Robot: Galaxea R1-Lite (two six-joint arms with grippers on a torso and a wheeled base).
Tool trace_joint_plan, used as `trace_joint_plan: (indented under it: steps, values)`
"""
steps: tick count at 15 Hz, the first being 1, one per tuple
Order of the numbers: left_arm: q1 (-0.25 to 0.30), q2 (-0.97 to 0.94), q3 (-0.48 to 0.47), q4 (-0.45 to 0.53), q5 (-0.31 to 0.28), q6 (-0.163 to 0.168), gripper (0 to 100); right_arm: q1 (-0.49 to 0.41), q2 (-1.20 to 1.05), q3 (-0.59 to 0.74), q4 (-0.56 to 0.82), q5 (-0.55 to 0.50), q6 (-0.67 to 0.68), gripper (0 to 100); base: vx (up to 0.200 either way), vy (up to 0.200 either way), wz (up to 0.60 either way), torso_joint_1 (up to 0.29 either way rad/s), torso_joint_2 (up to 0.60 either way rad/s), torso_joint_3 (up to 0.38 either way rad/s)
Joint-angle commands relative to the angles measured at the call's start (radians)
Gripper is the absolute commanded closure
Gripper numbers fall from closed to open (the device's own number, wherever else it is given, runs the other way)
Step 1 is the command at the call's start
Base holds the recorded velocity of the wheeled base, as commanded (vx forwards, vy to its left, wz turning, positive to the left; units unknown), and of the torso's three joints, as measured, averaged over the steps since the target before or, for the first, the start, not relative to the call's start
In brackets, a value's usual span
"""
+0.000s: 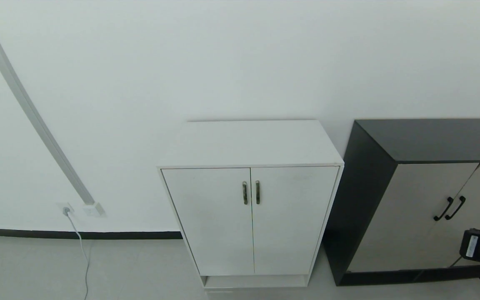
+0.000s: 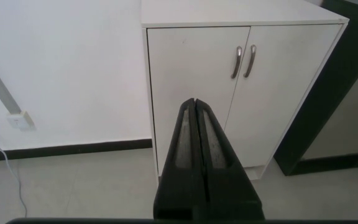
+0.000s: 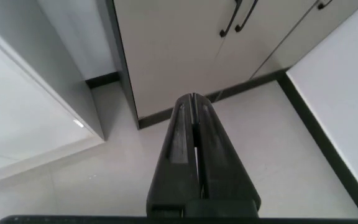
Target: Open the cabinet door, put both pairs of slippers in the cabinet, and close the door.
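White cabinet (image 1: pixel 250 208) — black-framed grey-doored cabinet (image 1: pixel 411 208) beside.

Brightness: high and even in all three views; the wall (image 1: pixel 240 58) is uniformly lit.
Source: soft and diffuse, apparently from overhead.
Shadows: a faint grey band on the wall between the white cabinet (image 1: pixel 248 143) and the black cabinet (image 1: pixel 365 187); a dim recess under the white doors.
Glare: a soft sheen on the floor (image 3: pixel 104 180).
Distortion: the head view bends the wall strip (image 1: pixel 27 104) into a curve; the cabinet sides lean inward.
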Motion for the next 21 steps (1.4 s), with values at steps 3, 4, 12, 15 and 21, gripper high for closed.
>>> trace_joint_plan:
  steps: [3,4,12,15,21]
  values:
    - [0.001,0.0,0.0,0.0,0.0,0.0,100,-0.005,-0.246,0.093,0.068,0.04,-0.03,100,0.0,0.0,0.0,0.0,0.0,0.0]
    - [0.001,0.0,0.0,0.0,0.0,0.0,100,-0.005,-0.307,0.093,0.128,0.041,-0.03,100,0.0,0.0,0.0,0.0,0.0,0.0]
    - [0.001,0.0,0.0,0.0,0.0,0.0,100,-0.003,-0.852,0.084,0.708,0.222,-0.072,100,0.0,0.0,0.0,0.0,0.0,0.0]
    - [-0.001,0.0,0.0,0.0,0.0,0.0,100,0.003,-0.959,0.084,0.858,0.296,-0.075,100,0.0,0.0,0.0,0.0,0.0,0.0]
    - [-0.001,0.0,0.0,0.0,0.0,0.0,100,0.024,-1.082,0.089,1.112,0.382,-0.146,100,0.0,0.0,0.0,0.0,0.0,0.0]
